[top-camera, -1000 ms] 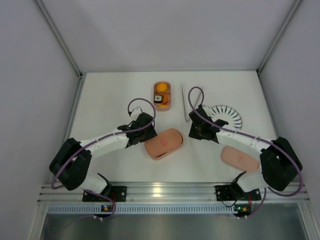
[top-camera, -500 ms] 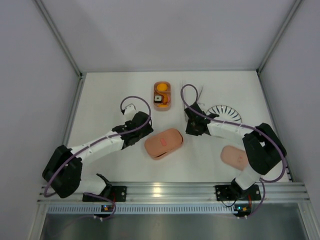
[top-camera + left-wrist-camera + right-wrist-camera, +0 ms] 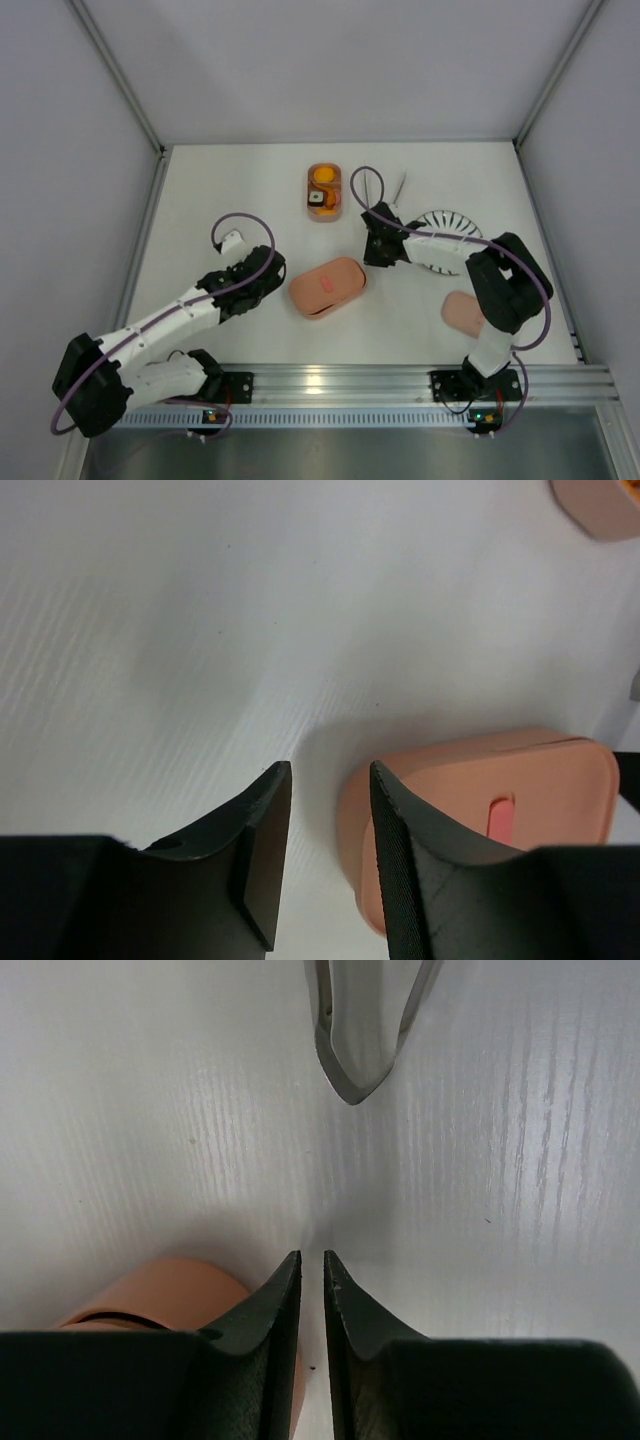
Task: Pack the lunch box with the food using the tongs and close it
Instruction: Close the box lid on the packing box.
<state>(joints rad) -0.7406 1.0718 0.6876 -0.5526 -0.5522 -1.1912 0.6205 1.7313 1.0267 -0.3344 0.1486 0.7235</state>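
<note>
Right hand (image 3: 311, 1258) advanced; tongs (image 3: 358, 1030) just ahead, apart.

White table (image 3: 220, 190), smooth, with faint wood grain seen close up.

Far centre: open tray (image 3: 325, 192), salmon-pink, long axis running away from the arm bases.

Just right of the tray: tongs (image 3: 355, 1055), silvery, lying flat. Joined end points to the near side, the two arms spread toward the far edge.

Right of centre: round plate (image 3: 455, 228), white with black radial stripes, near part hidden under an arm.

Centre: closed box (image 3: 328, 287), pink, lid on, set at a slant to the table edges.

Near right: loose lid (image 3: 466, 313), pink, flat on the surface, partly covered by an arm, well apart from the closed box.
</note>
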